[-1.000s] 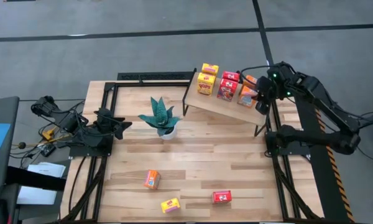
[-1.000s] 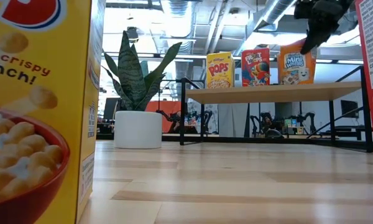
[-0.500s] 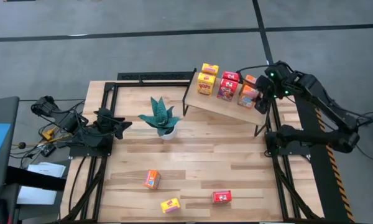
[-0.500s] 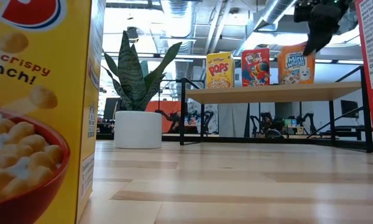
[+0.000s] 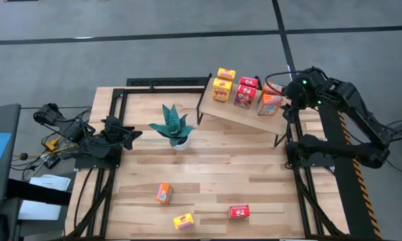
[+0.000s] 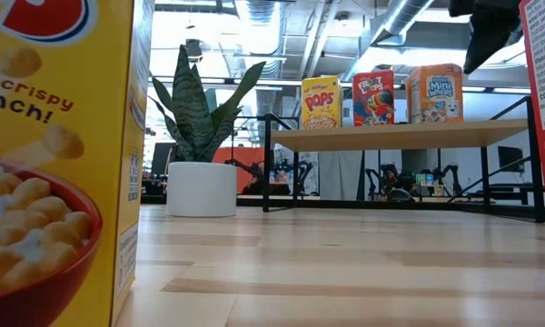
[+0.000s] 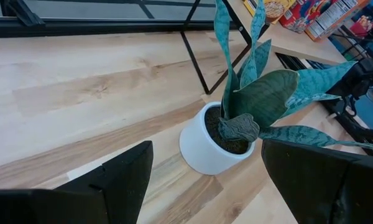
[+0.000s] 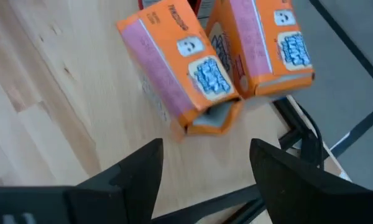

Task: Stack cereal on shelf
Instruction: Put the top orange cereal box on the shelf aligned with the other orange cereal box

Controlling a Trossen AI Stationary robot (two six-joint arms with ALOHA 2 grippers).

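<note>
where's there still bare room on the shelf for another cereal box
The shelf is bare along its near edge and at its left end, beside the yellow boxes. Its back right is crowded: red boxes, then orange boxes, with the right gripper open just off that end.

A teal spiky plant (image 5: 173, 125) in a white pot (image 7: 206, 148) and three small cereal boxes sitting on the slatted table (image 5: 208, 179), plus a mess of cables (image 5: 59, 130) and some papers (image 5: 45, 194) off the table's edge.
</note>
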